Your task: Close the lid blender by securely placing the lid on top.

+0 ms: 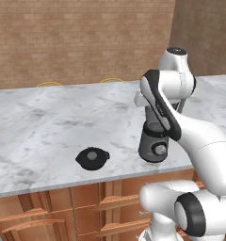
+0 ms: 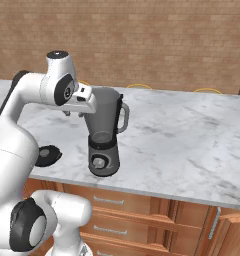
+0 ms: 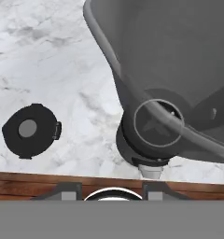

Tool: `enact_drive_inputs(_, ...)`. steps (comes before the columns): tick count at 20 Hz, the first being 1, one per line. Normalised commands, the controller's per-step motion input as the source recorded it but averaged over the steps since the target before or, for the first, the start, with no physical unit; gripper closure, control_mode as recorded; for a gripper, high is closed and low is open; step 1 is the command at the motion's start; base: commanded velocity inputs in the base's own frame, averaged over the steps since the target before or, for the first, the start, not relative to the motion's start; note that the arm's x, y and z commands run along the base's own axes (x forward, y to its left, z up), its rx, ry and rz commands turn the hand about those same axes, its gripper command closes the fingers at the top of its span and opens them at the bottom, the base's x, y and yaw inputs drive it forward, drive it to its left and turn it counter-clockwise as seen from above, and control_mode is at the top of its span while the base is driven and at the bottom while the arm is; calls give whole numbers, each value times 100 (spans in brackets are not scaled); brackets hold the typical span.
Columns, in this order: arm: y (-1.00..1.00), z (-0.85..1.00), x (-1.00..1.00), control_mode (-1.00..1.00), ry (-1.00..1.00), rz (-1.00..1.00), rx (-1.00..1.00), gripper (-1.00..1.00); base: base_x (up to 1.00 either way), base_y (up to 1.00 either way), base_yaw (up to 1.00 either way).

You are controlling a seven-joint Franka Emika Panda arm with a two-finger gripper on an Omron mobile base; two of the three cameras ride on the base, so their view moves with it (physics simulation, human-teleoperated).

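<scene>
The black lid [image 1: 92, 158] with its grey centre knob lies flat on the marble counter, left of the blender [image 1: 154, 146] and near the front edge. The blender's smoky jar [image 2: 106, 117] stands upright on its dark base [image 2: 103, 160], top uncovered, handle to the right. In the hand view I look down into the jar [image 3: 179, 56] on the right, with the lid [image 3: 30, 130] on the counter at the left. My gripper [image 3: 109, 190] hovers high over the jar's left side, open and holding nothing. My arm partly covers the lid [image 2: 48, 155] in the right base view.
The marble counter [image 1: 49, 122] stretches wide to the left and behind the blender. Its front edge [image 2: 157, 192] runs just before the blender base, with wooden drawers [image 2: 122, 205] below. A brick wall [image 1: 77, 37] stands behind the counter.
</scene>
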Motion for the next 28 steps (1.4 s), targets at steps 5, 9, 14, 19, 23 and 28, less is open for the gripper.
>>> enact_drive_inputs(5,15,0,-54,-100,-3,2,0,-100,0,0,0)
enact_drive_inputs(9,53,-5,-94,-100,-4,6,-1,-100,0,0,0)
enact_drive_inputs(14,94,-11,-49,-100,3,4,-3,-100,0,0,0)
enact_drive_inputs(19,100,-12,-4,-100,10,4,-2,-100,0,0,0)
enact_drive_inputs(23,81,-10,8,-100,16,4,0,-100,0,0,0)
enact_drive_inputs(28,58,-28,18,-100,17,3,-6,-100,0,0,0)
